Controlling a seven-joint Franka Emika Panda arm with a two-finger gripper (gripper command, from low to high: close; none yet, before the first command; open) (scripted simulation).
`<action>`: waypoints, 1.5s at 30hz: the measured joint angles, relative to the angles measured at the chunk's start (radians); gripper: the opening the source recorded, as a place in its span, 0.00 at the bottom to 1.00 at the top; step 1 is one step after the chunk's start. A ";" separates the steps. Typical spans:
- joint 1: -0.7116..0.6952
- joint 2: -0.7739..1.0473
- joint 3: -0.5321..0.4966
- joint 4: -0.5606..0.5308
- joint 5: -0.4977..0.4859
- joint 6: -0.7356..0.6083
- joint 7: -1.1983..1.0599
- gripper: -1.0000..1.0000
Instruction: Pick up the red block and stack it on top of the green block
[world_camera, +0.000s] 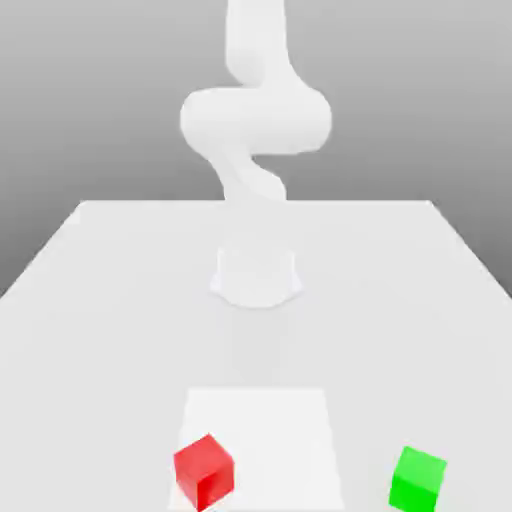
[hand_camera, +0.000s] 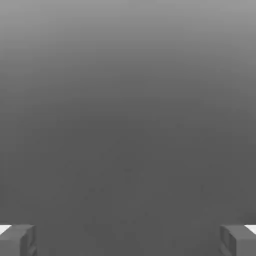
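Red block (world_camera: 204, 470), rotated corner-forward, rests on the table (world_camera: 100, 300) outside the hand view, whose gripper (hand_camera: 128, 239) stands wide open and empty.

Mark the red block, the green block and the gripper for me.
red block (world_camera: 204, 471), exterior view, on its top front corner.
green block (world_camera: 417, 479), exterior view, on its front face.
gripper (hand_camera: 128, 240), hand view, midway between the two wide-apart fingertips.

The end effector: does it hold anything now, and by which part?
Nothing is held. The end effector is open with only empty grey between its fingers; the red block sits on the table.
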 joint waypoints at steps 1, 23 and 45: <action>-0.021 0.040 0.016 -0.007 -0.011 0.014 0.037 0.50; -0.244 0.828 0.120 -0.154 -0.109 0.315 0.701 0.50; -0.179 0.917 0.165 -0.146 -0.063 0.332 0.760 0.00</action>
